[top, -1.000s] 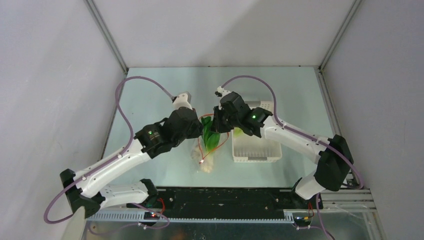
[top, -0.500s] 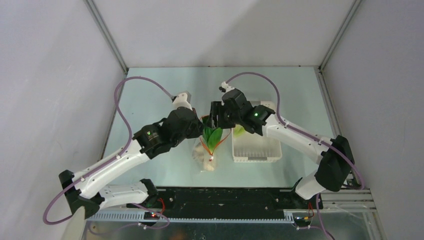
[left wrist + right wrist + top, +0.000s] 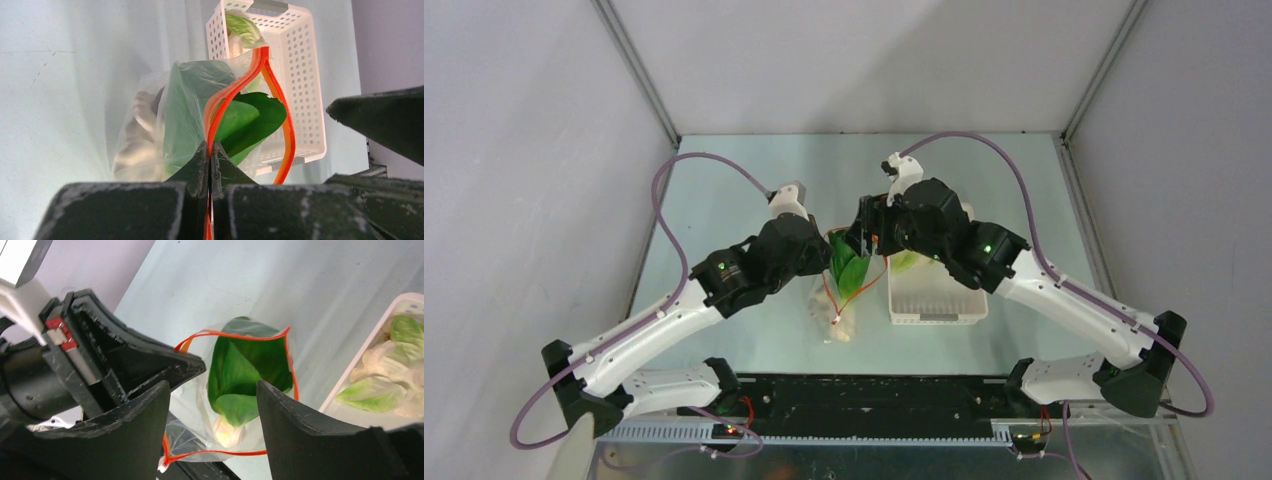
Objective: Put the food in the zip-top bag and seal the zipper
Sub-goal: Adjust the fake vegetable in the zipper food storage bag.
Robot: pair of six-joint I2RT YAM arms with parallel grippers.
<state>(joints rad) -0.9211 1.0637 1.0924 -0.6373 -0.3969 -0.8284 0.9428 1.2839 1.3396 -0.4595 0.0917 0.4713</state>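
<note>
The clear zip-top bag [image 3: 842,300] hangs with its mouth open, held up by my left gripper [image 3: 210,150], which is shut on the red-orange zipper [image 3: 226,97] strip. A green-leaved bok choy [image 3: 240,370] stands inside the bag, white stem down. Pale lumps of food [image 3: 137,110] lie lower in the bag. My right gripper [image 3: 212,385] is open just above the bag's mouth, with nothing between its fingers. The zipper's white slider [image 3: 161,468] sits at the near corner. From above, the left gripper [image 3: 824,255] and right gripper [image 3: 864,235] flank the bag's mouth.
A white perforated basket [image 3: 939,315] stands right of the bag, touching it or nearly so. More pale green food [image 3: 375,392] lies in its far end. The grey walls close in on both sides of the table.
My right gripper opened and let go of the bok choy, which now sits in the bag. The right arm then drew up and slightly right. The left gripper kept its hold.
</note>
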